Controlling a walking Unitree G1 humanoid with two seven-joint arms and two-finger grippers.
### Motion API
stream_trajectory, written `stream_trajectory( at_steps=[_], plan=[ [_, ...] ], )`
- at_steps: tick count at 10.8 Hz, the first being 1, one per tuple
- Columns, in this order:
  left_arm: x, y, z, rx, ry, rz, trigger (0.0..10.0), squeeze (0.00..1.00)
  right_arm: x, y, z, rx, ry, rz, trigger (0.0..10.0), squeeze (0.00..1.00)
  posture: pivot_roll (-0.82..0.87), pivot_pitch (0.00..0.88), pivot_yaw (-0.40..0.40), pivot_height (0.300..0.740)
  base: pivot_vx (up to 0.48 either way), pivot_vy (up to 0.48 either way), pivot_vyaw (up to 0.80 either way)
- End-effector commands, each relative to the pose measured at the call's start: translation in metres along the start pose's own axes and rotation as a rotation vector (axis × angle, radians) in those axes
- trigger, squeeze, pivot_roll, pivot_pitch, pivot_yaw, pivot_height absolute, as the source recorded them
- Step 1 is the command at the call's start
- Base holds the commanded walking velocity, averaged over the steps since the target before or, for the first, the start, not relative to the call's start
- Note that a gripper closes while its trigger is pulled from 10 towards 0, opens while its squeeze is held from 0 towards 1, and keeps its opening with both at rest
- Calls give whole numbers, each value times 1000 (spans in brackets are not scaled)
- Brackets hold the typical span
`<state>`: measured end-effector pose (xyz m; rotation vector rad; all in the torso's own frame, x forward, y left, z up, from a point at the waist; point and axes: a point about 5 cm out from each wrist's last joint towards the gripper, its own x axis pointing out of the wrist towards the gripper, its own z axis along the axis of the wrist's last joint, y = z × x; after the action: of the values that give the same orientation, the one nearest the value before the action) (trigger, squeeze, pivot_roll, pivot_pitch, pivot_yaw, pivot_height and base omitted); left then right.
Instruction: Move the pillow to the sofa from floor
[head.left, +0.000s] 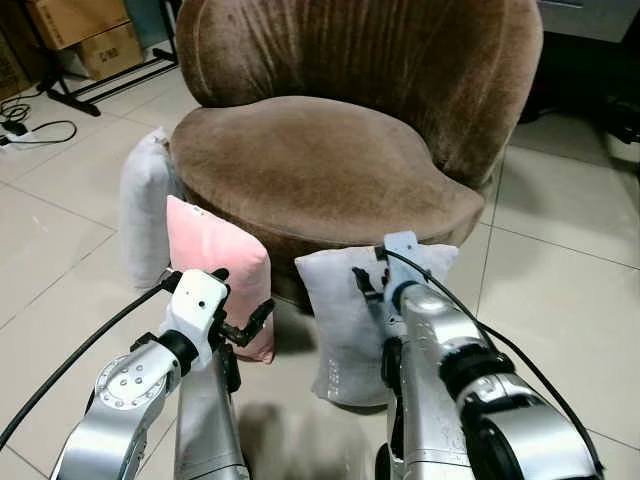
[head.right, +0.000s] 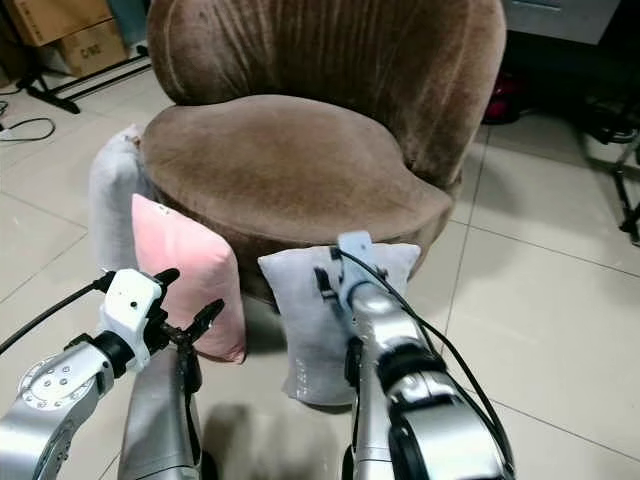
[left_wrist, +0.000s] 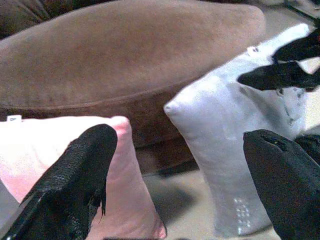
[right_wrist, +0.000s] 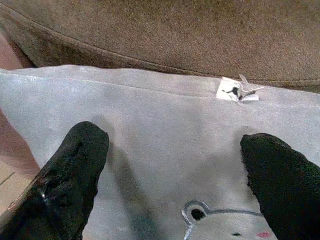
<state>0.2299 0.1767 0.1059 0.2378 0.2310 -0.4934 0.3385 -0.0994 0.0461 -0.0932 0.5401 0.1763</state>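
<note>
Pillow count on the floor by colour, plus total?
Grey pillows: 2, one leaning on the brown sofa front, before the right gripper,, one at the sofa's left side
Pink pillow: 1, between them, by the left gripper
Total: 3 pillows, all on the floor

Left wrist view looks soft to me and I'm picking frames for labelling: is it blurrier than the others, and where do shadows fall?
Left wrist view: slightly soft and washed out, the pink pillow overexposed. Right wrist view: sharper, the right hand's fingers shading the grey pillow. Eye views: evenly lit and crisp, a dark shadow on the floor before the sofa.
</note>
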Motion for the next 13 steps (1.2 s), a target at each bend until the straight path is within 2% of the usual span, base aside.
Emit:
stream_trajectory(
  at_steps=[1, 2, 3, 5, 6, 7, 8, 9, 10, 13],
  plan=[
    [-4, -1, -1, 6, 19, -29, 10000, 0, 2, 2, -3, -41, 15, -44, 10000, 0, 15, 0, 25, 430, 0, 0, 0],
    [-7, -2, -1, 11, 30, -38, 10000, 0, 2, 4, -6, -96, 34, -92, 10000, 0, 37, 0, 20, 430, 0, 0, 0],
    [-13, -2, -1, 22, 44, -50, 10000, 0, 3, 9, -12, -92, 63, -113, 10000, 0, 65, 0, 7, 430, 0, 0, 0],
    [-25, -8, -2, 21, 72, -74, 10000, 0, 4, 17, -9, -30, 43, -98, 10000, 0, 88, 17, -5, 430, 0, 0, 0],
    [-31, -12, -4, 20, 85, -83, 10000, 0, 4, 21, -6, -7, 30, -88, 8353, 0, 96, 33, -14, 430, 0, 0, 0],
    [-40, -15, -2, 16, 89, -85, 10000, 0, 5, 26, -2, 16, 9, -72, 4549, 0, 120, 67, -37, 430, 0, 0, 0],
    [-46, -17, -1, 10, 98, -85, 10000, 0, 5, 31, 0, 16, 4, -64, 1843, 0, 139, 88, -49, 430, 0, 0, 0],
    [-51, -21, 0, 6, 104, -87, 10000, 0, 4, 31, -2, -7, 13, -71, 1686, 0, 144, 106, -56, 430, 0, 0, 0],
    [-56, -25, -1, -9, 114, -84, 10000, 0, 4, 28, -4, -35, 23, -102, 1020, 0, 136, 123, -60, 430, 0, 0, 0],
    [-65, -36, -2, -32, 132, -78, 10000, 0, 3, 25, -11, -63, 43, -131, 1412, 0, 128, 144, -77, 430, 0, 0, 0]
  ],
)
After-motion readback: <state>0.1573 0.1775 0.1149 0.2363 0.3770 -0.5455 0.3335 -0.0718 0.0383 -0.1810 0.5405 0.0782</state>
